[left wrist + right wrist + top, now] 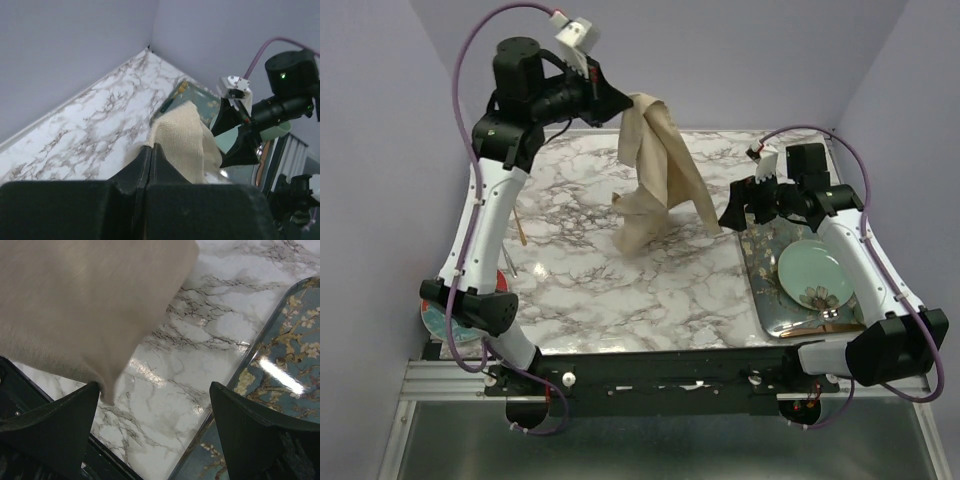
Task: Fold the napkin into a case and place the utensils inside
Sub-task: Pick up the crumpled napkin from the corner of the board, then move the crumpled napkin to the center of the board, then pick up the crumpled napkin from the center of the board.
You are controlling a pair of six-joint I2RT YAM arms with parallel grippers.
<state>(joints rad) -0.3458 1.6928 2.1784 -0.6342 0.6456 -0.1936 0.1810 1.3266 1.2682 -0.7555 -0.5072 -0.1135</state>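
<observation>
Left arm raised high at upper left of frame. Left gripper [618, 100] is clamped on the top edge of the napkin [655, 165], which hangs over mid-table [620, 300]. Right gripper [732, 218] sits mid-right, fingers spread, holding nothing, just beside the cloth's right corner. Tray [760, 300] with green plate [810, 268] at lower right.

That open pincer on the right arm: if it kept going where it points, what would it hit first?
Probably the marble tabletop, seen between the open fingers of the right pincer. The corner of the hanging napkin dangles beside one finger and might brush it first; depth is unclear.
</observation>
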